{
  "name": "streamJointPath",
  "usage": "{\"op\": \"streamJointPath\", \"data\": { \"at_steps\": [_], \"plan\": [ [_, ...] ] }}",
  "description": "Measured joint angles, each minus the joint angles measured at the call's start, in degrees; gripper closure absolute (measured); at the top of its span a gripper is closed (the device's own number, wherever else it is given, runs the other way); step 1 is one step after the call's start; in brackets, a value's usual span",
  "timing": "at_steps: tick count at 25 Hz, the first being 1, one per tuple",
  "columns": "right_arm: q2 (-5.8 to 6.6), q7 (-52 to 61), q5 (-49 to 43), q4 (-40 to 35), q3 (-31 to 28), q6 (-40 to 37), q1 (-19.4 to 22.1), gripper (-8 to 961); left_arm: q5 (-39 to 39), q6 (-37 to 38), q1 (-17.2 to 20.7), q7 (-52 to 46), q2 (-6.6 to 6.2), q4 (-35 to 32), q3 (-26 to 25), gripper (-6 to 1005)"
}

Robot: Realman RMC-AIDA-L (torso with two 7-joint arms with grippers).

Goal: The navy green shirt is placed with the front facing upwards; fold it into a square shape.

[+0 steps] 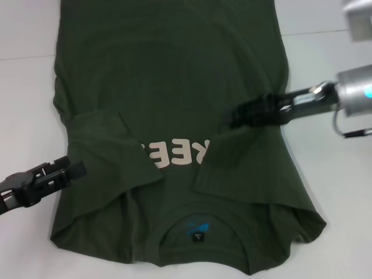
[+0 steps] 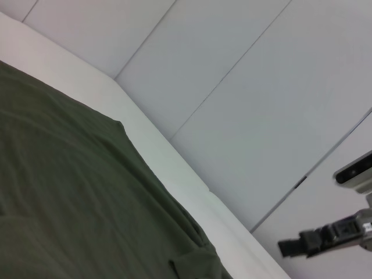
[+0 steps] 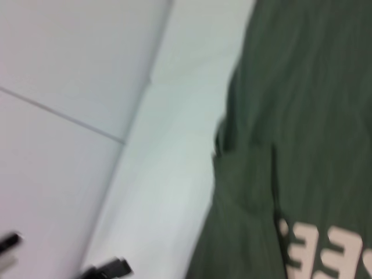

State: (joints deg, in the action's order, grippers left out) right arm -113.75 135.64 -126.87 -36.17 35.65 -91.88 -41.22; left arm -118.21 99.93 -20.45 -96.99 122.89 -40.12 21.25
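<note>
Shirt (image 1: 168,75): dark green, spread front up on the white table (image 1: 23,29), collar and blue label (image 1: 197,228) nearest the robot, hem at the far edge. Cream lettering (image 1: 174,154) partly covered, because both sleeves lie folded inward over the chest; this narrows the body toward a square.

Right gripper (image 1: 232,118): over the folded right sleeve, tips well above the cloth at its inner corner. It pinches no fabric; whether it stands parted, cannot tell. Likely placed there to lay the flap flat.

Left gripper (image 1: 72,168): at the shirt's left edge beside the folded left sleeve, fingers open, nothing visibly held. Seems clear of the cloth.

Judgement: sleeve folds done; lengthwise fold not yet made.
</note>
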Motion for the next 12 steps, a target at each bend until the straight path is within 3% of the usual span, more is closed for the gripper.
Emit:
{"op": "streamJointPath", "data": {
  "at_steps": [7, 9, 12],
  "plan": [
    [4.42, -3.84, 6.56, -2.89, -0.49, -4.90, 5.55, 553, 0.00, 1.18, -0.77, -1.30, -0.53, -0.25, 0.03, 231],
    [4.97, -6.95, 8.95, -2.85, -1.66, -5.56, 7.32, 553, 0.00, 1.40, -1.07, -2.13, -0.80, -0.31, 0.03, 230],
    [4.62, -12.06, 13.30, -2.35, -3.64, -5.81, 10.25, 553, 0.00, 1.49, -1.32, -3.13, -0.90, -0.34, 0.03, 230]
  ]
}}
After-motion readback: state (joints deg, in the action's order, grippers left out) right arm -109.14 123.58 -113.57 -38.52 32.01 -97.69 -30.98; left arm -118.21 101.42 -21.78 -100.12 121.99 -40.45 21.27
